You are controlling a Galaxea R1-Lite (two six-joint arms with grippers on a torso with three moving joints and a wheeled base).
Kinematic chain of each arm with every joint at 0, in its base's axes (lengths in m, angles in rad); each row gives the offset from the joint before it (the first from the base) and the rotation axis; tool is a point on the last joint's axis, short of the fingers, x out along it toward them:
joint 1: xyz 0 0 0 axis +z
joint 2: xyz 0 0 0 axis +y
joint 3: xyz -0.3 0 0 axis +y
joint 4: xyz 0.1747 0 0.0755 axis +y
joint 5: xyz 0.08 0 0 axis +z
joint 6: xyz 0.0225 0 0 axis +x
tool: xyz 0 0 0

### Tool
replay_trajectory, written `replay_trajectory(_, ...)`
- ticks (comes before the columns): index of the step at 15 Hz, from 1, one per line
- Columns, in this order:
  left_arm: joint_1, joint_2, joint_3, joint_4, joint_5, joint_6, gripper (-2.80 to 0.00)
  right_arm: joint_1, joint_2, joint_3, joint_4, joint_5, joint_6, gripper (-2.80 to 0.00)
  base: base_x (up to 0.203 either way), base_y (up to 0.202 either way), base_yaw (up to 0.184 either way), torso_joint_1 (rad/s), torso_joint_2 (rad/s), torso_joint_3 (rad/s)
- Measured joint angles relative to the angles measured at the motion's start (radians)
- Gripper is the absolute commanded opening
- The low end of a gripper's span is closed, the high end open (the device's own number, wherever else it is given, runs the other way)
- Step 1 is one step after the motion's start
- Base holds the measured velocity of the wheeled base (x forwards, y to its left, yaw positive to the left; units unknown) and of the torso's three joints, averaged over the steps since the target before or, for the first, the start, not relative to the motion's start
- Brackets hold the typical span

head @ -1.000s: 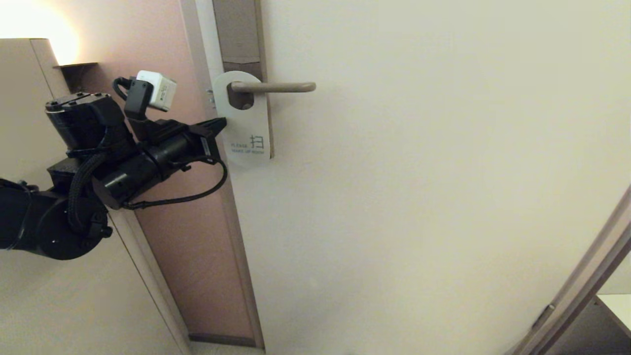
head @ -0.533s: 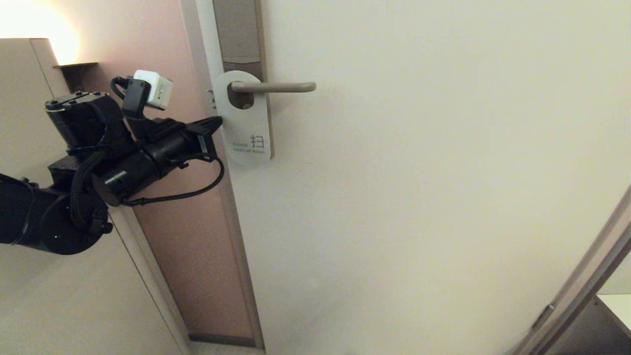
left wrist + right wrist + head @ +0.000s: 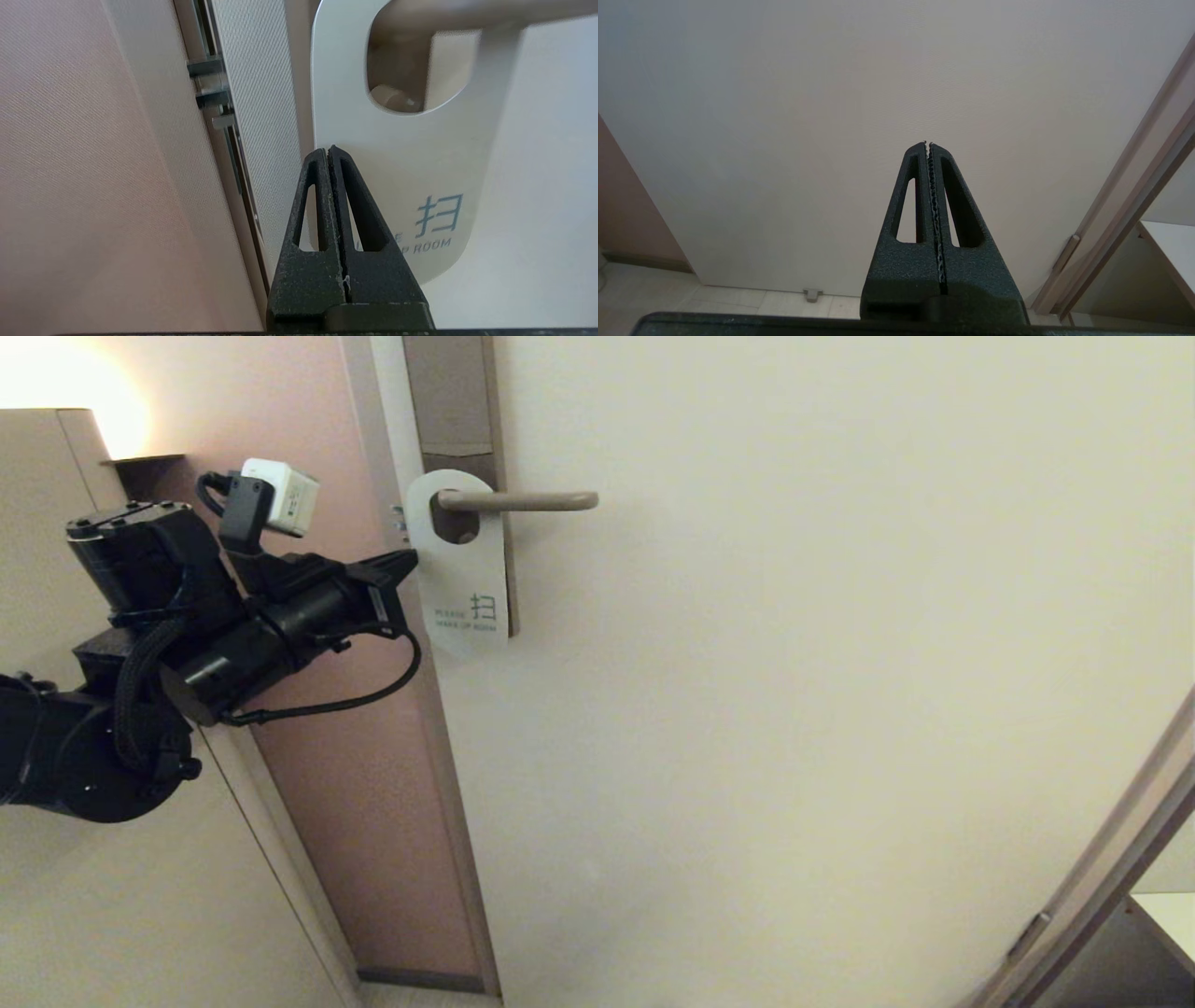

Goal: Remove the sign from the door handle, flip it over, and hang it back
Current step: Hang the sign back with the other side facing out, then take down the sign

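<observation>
White oblong sign (image 3: 461, 569) hangs on the bronze-grey lever door handle (image 3: 516, 501), not held by the left gripper (image 3: 403, 563), shut fingertips at its nine-o'clock edge.

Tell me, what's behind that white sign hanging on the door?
Through the sign's hole, the door handle's base shows; a strip of brown backplate shows above it. Whatever lies behind the sign's lower part is covered.

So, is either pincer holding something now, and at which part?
Nothing is held. The left pincer is shut, its tip at the side edge of the white sign hanging on the door handle. The right pincer is shut on nothing.
</observation>
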Motion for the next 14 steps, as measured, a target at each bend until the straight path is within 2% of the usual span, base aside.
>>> replay_trajectory(3,-0.003,-0.070,0.071,0.003,0.002,0.006,-2.80,0.000,0.000,0.000,0.000,0.000,0.000,-2.80,0.000,0.000,0.000,0.000,0.00,0.000)
replay_trajectory(6,-0.003,-0.189,0.192,0.014,0.003,0.007,-2.80,0.000,0.000,0.000,0.000,0.000,0.000,-2.80,0.000,0.000,0.000,0.000,0.00,0.000)
replay_trajectory(9,0.007,-0.332,0.300,0.059,0.003,0.002,-2.80,0.000,0.000,0.000,0.000,0.000,0.000,-2.80,0.000,0.000,0.000,0.000,0.00,0.000)
replay_trajectory(14,0.026,-0.572,0.393,0.163,0.003,-0.005,-2.80,-0.001,0.000,0.000,0.000,0.000,0.000,-2.80,0.000,0.000,0.000,0.000,0.00,0.000)
